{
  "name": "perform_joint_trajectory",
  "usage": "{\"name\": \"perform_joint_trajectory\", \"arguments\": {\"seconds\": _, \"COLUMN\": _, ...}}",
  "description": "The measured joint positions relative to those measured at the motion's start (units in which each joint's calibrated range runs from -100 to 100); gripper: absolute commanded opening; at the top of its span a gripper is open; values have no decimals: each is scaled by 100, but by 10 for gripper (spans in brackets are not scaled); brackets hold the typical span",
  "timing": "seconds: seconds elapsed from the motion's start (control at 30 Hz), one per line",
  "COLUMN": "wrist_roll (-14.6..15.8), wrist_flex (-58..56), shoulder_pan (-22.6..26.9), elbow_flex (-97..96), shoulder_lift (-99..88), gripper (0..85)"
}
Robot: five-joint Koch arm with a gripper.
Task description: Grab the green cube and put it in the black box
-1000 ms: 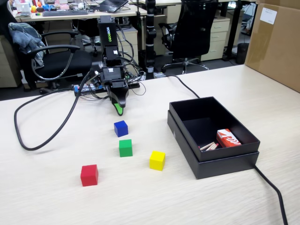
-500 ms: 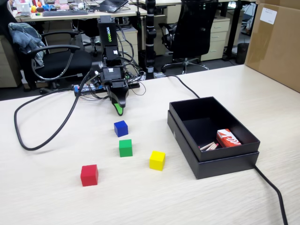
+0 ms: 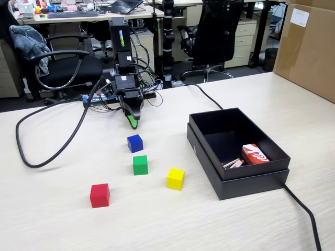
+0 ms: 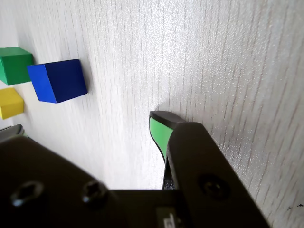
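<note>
On the worktop (image 3: 63, 219), the green cube (image 3: 140, 164) sits beyond the blue cube (image 3: 135, 143), which must be cleared by the hand (image 3: 134, 123), whose opening cannot be told.

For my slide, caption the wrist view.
Claw low over bare table; blue cube, green cube, yellow cube at left.

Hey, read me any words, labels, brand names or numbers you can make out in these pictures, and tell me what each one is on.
Green lettering running down the robot arm's upper black segment: too small to read reliably.
White sticker on the brown carton: print too small to read.
White marking on the red packet inside the black box: not legible as text.
Coloured cubes and the wrist view: no text at all.
</note>
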Motion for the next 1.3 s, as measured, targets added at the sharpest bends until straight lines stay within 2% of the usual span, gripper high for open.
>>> {"name": "perform_joint_trajectory", "arguments": {"seconds": 0.47, "wrist_roll": -5, "wrist_flex": -31, "shoulder_pan": -68, "elbow_flex": 155, "shoulder_lift": 26, "gripper": 489}}
{"name": "perform_joint_trajectory", "arguments": {"seconds": 0.7, "wrist_roll": 24, "wrist_flex": -1866, "shoulder_pan": -83, "elbow_flex": 1406, "shoulder_lift": 272, "gripper": 476}}
{"name": "perform_joint_trajectory", "arguments": {"seconds": 0.93, "wrist_roll": 269, "wrist_flex": -3918, "shoulder_pan": 44, "elbow_flex": 4254, "shoulder_lift": 1476, "gripper": 473}}
{"name": "perform_joint_trajectory", "arguments": {"seconds": 1.0, "wrist_roll": 278, "wrist_flex": -4127, "shoulder_pan": 49, "elbow_flex": 4592, "shoulder_lift": 1696, "gripper": 473}}
{"name": "perform_joint_trajectory", "arguments": {"seconds": 1.03, "wrist_roll": 313, "wrist_flex": -4499, "shoulder_pan": 24, "elbow_flex": 5614, "shoulder_lift": 2447, "gripper": 472}}
{"name": "perform_joint_trajectory", "arguments": {"seconds": 1.1, "wrist_roll": 352, "wrist_flex": -4801, "shoulder_pan": -10, "elbow_flex": 6490, "shoulder_lift": 3223, "gripper": 471}}
{"name": "perform_joint_trajectory", "arguments": {"seconds": 1.3, "wrist_roll": 357, "wrist_flex": -4932, "shoulder_pan": -195, "elbow_flex": 7777, "shoulder_lift": 5320, "gripper": 471}}
